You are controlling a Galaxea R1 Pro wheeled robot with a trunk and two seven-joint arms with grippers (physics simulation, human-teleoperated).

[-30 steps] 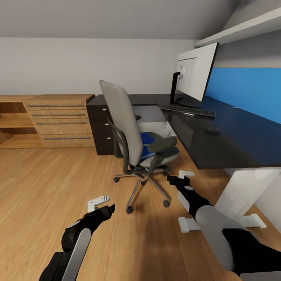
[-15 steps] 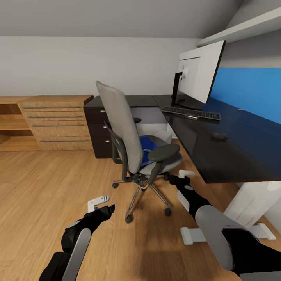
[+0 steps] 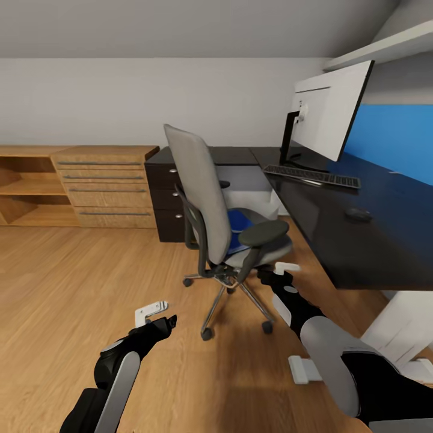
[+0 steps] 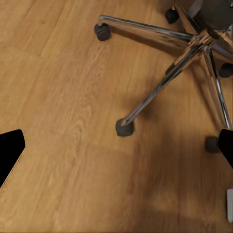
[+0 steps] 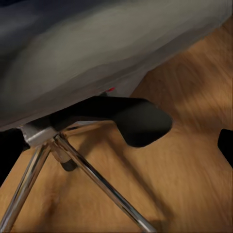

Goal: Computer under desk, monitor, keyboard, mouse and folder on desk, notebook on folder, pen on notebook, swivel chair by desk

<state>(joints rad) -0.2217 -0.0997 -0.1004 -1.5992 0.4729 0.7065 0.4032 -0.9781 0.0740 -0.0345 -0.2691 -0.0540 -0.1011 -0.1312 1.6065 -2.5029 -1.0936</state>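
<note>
Nearest the robot, over the bare wood floor [image 3: 72,282], both arms were held low and forward, seemingly carried clear while it drew up to the work. The left claw [image 3: 157,314] hovered above the boards with nothing in it, and in its wrist view its dark fingertips [image 4: 10,150] stood wide apart, released, over the chair's chrome legs and casters. The right claw [image 3: 281,272] hung just beside the swivel chair [image 3: 204,198], near its armrest and below the seat; its wrist view looked down past the seat's grey edge to the chair's legs and the floor, the fingertips spread to either edge and grasping nothing. The chair stood close to the surface [image 3: 361,240] with its back turned toward the robot, and the blue folder [image 3: 237,228] lay on its seat, partly hidden by the backrest and armrest, so it probably had yet to be lifted across. The notebook and pen could not be made out. Farther on, along the glossy black top, a small dark mouse [image 3: 359,214] lay apart from the keyboard [image 3: 313,176], which sat at the foot of the monitor [image 3: 331,114]. Beyond the chair stood the black drawer unit [image 3: 168,204], and against the far wall the low wooden shelving [image 3: 72,186].
</note>
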